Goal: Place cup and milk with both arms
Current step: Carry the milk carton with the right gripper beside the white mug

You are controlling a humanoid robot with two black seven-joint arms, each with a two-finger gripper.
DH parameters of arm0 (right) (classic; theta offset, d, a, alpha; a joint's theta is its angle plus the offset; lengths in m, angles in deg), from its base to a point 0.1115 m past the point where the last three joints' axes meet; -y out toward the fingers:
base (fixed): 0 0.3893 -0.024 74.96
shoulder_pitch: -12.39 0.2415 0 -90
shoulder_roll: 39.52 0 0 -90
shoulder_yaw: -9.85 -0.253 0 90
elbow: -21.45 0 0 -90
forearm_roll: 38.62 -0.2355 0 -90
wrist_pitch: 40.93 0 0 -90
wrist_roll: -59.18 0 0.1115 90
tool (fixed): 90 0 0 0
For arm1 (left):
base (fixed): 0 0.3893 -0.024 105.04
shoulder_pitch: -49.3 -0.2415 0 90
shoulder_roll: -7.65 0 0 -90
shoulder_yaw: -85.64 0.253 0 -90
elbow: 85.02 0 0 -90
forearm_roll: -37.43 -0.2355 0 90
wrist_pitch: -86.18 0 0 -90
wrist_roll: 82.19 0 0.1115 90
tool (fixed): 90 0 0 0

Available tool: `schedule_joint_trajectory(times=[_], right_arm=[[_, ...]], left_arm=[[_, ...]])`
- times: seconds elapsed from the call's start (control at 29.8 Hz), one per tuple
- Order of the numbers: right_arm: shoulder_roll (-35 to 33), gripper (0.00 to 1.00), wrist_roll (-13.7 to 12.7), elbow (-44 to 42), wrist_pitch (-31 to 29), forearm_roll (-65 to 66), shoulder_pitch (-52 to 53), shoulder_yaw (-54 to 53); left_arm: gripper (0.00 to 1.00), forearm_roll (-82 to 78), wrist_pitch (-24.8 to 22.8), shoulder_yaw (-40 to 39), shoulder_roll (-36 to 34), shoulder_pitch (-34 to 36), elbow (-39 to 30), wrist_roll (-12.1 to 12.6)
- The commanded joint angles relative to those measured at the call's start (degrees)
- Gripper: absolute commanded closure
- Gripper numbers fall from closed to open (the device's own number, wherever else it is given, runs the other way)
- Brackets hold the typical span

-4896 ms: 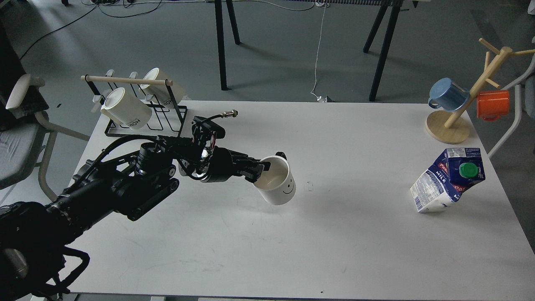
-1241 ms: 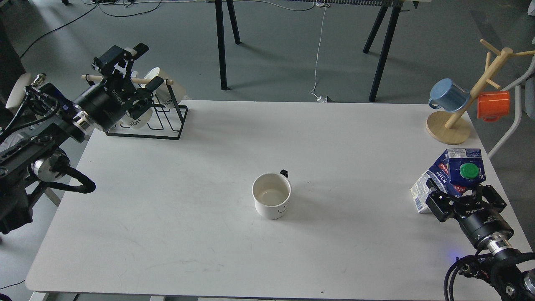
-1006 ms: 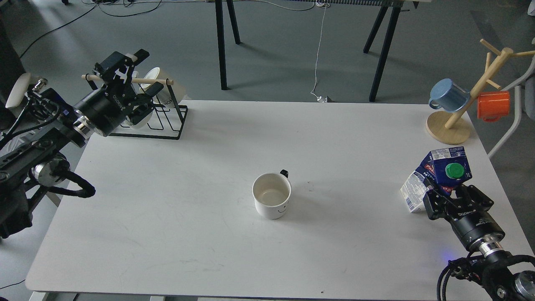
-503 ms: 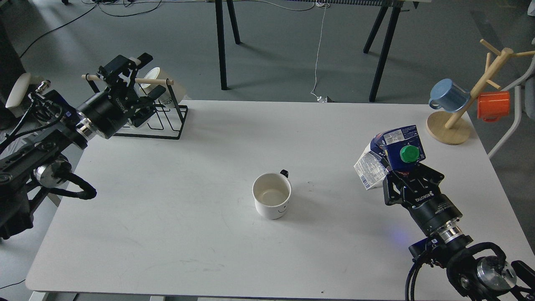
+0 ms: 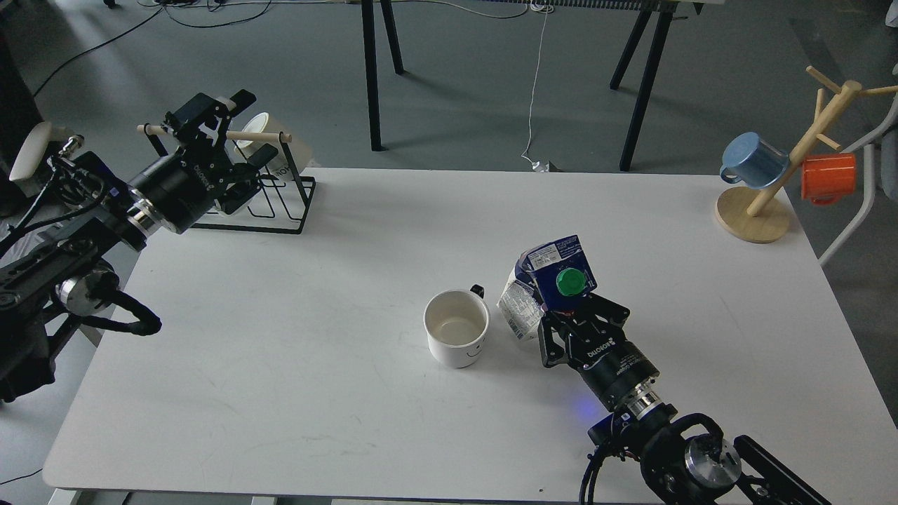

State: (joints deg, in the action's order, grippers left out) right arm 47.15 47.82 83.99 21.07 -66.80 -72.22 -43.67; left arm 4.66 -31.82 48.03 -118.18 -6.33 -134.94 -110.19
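The white cup (image 5: 456,337) with a small smiley face stands upright on the white table (image 5: 351,231), near its middle, its black handle at the back. The blue-and-white milk carton (image 5: 546,284) with a green cap stands just right of the cup, tilted. My right gripper (image 5: 579,324) is shut on the carton's lower side, coming in from the lower right. My left gripper (image 5: 228,137) is open and empty, raised at the far left in front of the wire rack.
A black wire rack (image 5: 263,189) with cream mugs (image 5: 270,144) stands at the table's back left. A wooden mug tree (image 5: 765,203) with a blue mug (image 5: 751,160) and an orange mug (image 5: 828,175) stands at the back right.
My right gripper took hold of the milk carton at the table's right edge and carried it left to beside the cup. My left arm let go of the cup earlier and drew back.
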Motion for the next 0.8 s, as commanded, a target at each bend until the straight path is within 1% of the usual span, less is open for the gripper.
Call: schedule_joint_trajectory(times=[0.0, 0.34, 0.47, 0.57, 0.64, 0.74, 0.77], right_arm=[[1.3, 0.75, 0.2, -0.6, 0.0, 1.8, -0.3, 0.7], [1.3, 0.74, 0.5, -0.6, 0.0, 2.0, -0.9, 1.2], [1.1, 0.69, 0.5, -0.6, 0.0, 2.0, -0.9, 1.3], [1.0, 0.6, 0.5, -0.7, 0.0, 2.0, -1.0, 1.2], [1.0, 0.51, 0.5, -0.6, 0.0, 2.0, -1.3, 1.3], [1.0, 0.41, 0.5, -0.4, 0.0, 2.0, -1.5, 1.2], [1.0, 0.34, 0.5, -0.3, 0.0, 2.0, -1.5, 1.2]], left_arm=[[0.07, 0.0, 0.0, 0.0, 0.0, 0.0, 0.0, 0.0], [0.07, -0.4, 0.0, 0.0, 0.0, -0.8, 0.0, 0.0], [0.06, -1.2, 0.0, 0.0, 0.1, -0.8, 0.0, 0.0], [0.06, -1.3, 0.0, -0.1, 0.1, -0.8, 0.0, 0.0], [0.06, -1.3, 0.0, 0.0, 0.1, -0.8, 0.0, 0.0], [0.06, -1.3, 0.0, 0.0, 0.1, -0.8, 0.0, 0.0], [0.06, -1.3, 0.0, 0.0, 0.1, -0.8, 0.0, 0.0]])
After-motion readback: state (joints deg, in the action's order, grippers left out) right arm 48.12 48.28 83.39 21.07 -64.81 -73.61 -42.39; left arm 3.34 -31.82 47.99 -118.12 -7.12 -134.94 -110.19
